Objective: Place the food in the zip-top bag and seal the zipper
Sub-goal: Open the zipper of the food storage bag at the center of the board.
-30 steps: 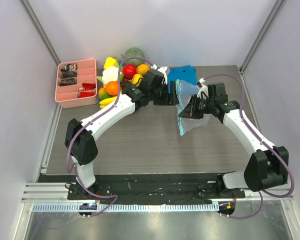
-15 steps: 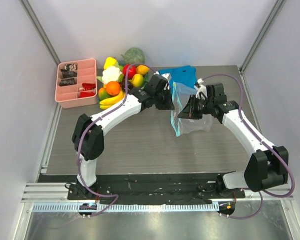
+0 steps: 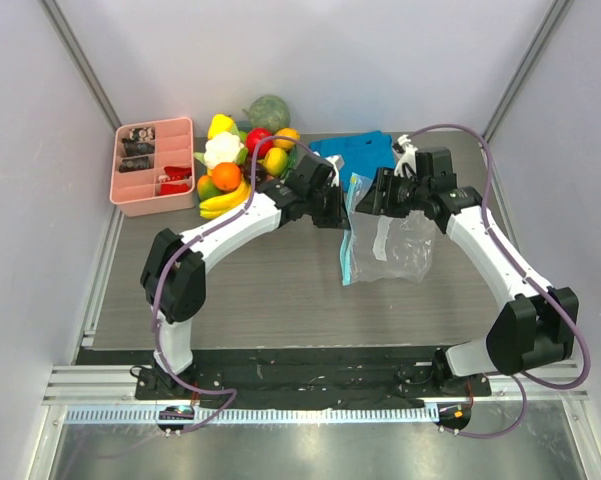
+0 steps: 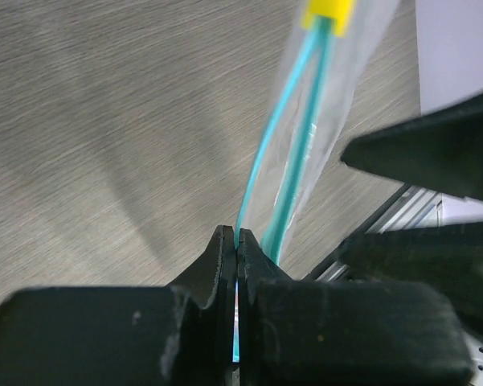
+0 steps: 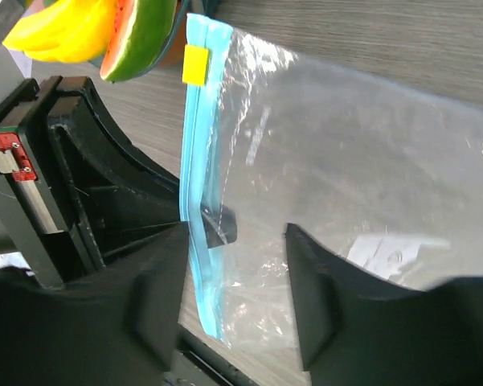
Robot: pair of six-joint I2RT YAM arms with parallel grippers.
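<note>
A grey wood-grain table [image 3: 260, 290] inside white walls is carrying everything. The toy fruits are sitting in a heap at the back left, none of them bagged yet: the banana bunch [image 3: 218, 203], the orange [image 3: 225, 176] and the red apple [image 3: 259, 142] are crowding around a white cauliflower [image 3: 221, 150], beside a pink compartment tray [image 3: 152, 170]. A folded blue cloth [image 3: 365, 150] is lying at the back centre.

The clear zip-top bag [image 3: 390, 250] is hanging above mid-table between the two arms, its mouth edge turned toward the left arm. The left gripper [image 3: 340, 212] is pinching the teal zipper [image 3: 348, 250] with its jaws pressed tight together. In the left wrist view the two zipper tracks are running apart below a yellow end tab [image 5: 195, 64], and only one appears to be passing between the jaws, so this grip is probably pinning one lip so the mouth can be pulled open.

The right gripper [image 3: 372, 197] is hovering over the bag near the same edge with its fingers spread and the zipper edge between them. It is likely lining up to take the free lip, since an opened mouth is needed before any fruit can go in.
</note>
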